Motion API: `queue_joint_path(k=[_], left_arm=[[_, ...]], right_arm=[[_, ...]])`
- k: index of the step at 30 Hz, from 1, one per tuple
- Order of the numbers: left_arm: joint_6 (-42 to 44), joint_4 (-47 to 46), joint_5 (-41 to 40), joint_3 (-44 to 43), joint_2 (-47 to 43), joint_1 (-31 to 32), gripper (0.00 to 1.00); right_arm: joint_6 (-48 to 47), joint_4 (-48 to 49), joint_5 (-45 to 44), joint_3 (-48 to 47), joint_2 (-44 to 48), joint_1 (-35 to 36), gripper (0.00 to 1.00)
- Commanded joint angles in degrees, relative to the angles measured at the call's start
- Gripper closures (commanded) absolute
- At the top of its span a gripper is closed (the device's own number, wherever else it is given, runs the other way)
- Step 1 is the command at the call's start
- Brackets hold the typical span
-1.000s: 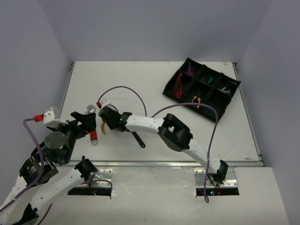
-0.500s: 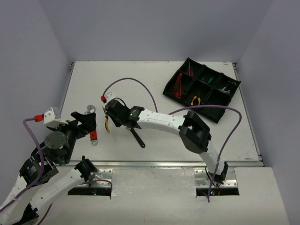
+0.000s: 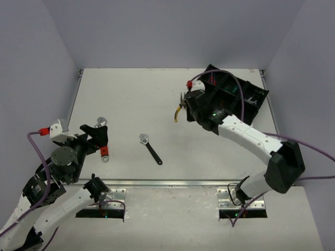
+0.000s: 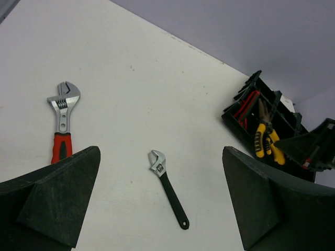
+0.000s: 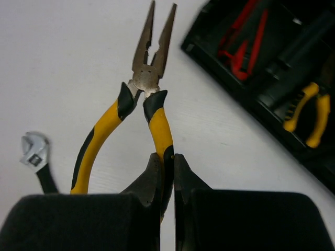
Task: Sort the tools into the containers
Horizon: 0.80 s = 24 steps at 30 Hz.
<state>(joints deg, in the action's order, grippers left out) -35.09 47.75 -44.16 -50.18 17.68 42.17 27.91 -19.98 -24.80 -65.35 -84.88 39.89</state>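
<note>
My right gripper [image 3: 183, 106] is shut on one handle of the yellow-handled pliers [image 3: 179, 111], which hang above the table just left of the black organiser tray [image 3: 256, 114]. In the right wrist view the pliers [image 5: 149, 78] point away with their other handle splayed, and the tray [image 5: 235, 86] lies to the right. A black-handled adjustable wrench [image 3: 151, 148] lies mid-table. A red-handled adjustable wrench [image 4: 62, 117] lies at the left. My left gripper [image 3: 96, 137] hovers open over that red-handled wrench, its fingers [image 4: 57, 193] wide apart and empty.
The tray's compartments hold red tools [image 5: 246, 47], another pair of yellow-handled pliers [image 5: 309, 112] and a green-tinted tool [image 3: 234, 88]. Purple cables loop over both arms. Grey walls close in the table on three sides.
My right arm has swung from the left-middle of the table to the right, carrying the pliers up to the tray's left edge. The left arm has stayed still.
</note>
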Motion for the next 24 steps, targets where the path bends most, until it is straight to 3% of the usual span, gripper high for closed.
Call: queue_joint_path(k=[1,4,8,15,24], left_arm=[[0.91,-2.66,-0.04,0.34,0.90,-0.34,0.00],[1.07,-2.66,0.21,0.26,1.63,-0.42,0.00],[1.00,-2.71,0.22,0.31,1.88,-0.42,0.00],[0.90,-2.75,0.07,0.35,2.03,-0.42,0.00],[0.81,-2.57,-0.13,0.35,2.12,-0.40,0.00]], right_arm=[[1.97,-1.28,-2.80,9.14,11.55,-10.79,1.00],[1.81,-3.24,-0.67,12.08,13.11,-21.49,1.00],[-0.10,-3.61,6.15,10.21,8.68,-29.44,1.00],[-2.23,-4.74,13.26,1.21,-2.94,-35.17,1.00],[-3.25,-6.34,14.66,-7.34,-11.73,-36.85,1.00]])
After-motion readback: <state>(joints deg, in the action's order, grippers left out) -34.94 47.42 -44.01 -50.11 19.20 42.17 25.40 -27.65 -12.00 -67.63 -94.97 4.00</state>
